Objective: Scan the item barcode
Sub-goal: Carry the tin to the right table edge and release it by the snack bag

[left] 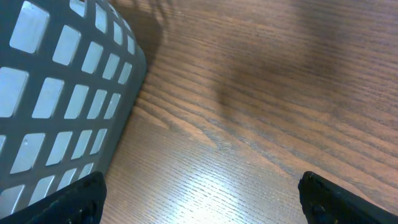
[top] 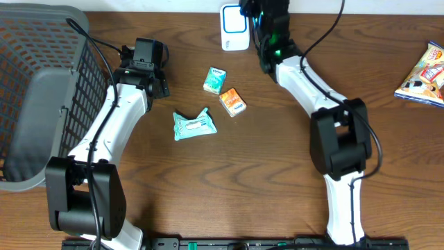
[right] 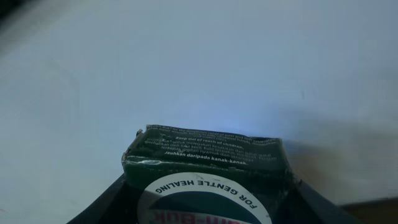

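Green-black box (right: 205, 158) clamped in my right gripper (top: 269, 43), long axis across the jaws, hangs at the table's (top: 277, 173) far edge with the white scanner (top: 234, 28) just to its left, while my left gripper (top: 142, 62) gapes empty, well apart by the basket (top: 28, 104).

Right wrist view: green box (right: 205, 158) cut off at bottom edge, round label (right: 186, 196) half lost, small print partly blurred. Overhead: basket (top: 28, 42) cropped at left edge, snack bag (top: 424, 75) at right edge.
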Controlling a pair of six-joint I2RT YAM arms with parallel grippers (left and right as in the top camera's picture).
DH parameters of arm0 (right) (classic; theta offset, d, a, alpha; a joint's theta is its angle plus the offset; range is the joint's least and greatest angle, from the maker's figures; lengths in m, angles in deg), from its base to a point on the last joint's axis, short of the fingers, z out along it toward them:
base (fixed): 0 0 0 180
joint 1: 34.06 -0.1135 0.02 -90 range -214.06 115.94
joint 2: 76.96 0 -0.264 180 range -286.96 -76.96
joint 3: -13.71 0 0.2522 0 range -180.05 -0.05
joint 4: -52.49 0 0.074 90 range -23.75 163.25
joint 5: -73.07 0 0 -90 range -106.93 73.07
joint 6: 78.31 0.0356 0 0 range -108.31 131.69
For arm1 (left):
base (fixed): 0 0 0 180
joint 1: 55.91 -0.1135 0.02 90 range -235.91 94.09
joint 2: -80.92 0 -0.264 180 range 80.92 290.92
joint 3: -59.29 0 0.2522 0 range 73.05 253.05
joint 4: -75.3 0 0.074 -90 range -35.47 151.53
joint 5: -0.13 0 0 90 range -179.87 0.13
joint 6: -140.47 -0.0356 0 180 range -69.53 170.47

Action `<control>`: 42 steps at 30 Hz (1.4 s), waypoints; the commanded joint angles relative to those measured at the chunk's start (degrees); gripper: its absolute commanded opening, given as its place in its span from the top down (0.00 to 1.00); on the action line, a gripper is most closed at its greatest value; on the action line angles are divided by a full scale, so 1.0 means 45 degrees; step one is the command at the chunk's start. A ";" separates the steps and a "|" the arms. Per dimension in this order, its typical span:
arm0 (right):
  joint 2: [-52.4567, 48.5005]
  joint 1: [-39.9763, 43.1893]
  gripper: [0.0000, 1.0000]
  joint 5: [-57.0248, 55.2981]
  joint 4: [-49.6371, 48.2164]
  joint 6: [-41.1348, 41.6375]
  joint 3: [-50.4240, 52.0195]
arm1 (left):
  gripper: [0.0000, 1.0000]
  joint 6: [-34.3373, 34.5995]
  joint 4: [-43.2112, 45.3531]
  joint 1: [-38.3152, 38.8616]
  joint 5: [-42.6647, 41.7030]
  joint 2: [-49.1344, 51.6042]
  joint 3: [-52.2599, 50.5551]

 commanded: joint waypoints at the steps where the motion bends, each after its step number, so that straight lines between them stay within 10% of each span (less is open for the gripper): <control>1: -0.0835 -0.0267 0.67 -0.0204 -0.0083 -0.0282 -0.0141 | 0.02 -0.0068 -0.0034 -0.0010 0.0175 -0.0053 0.0155; 20: -0.0151 0.0607 0.69 -0.1127 0.0170 -0.0763 -0.0146 | 0.02 -0.0068 -0.0034 -0.0010 0.0175 -0.0053 0.0151; 42: 0.1209 0.7329 0.67 -0.4051 1.2021 -0.0758 -0.0049 | 0.02 -0.0068 -0.0034 -0.0010 0.0175 -0.0053 0.0155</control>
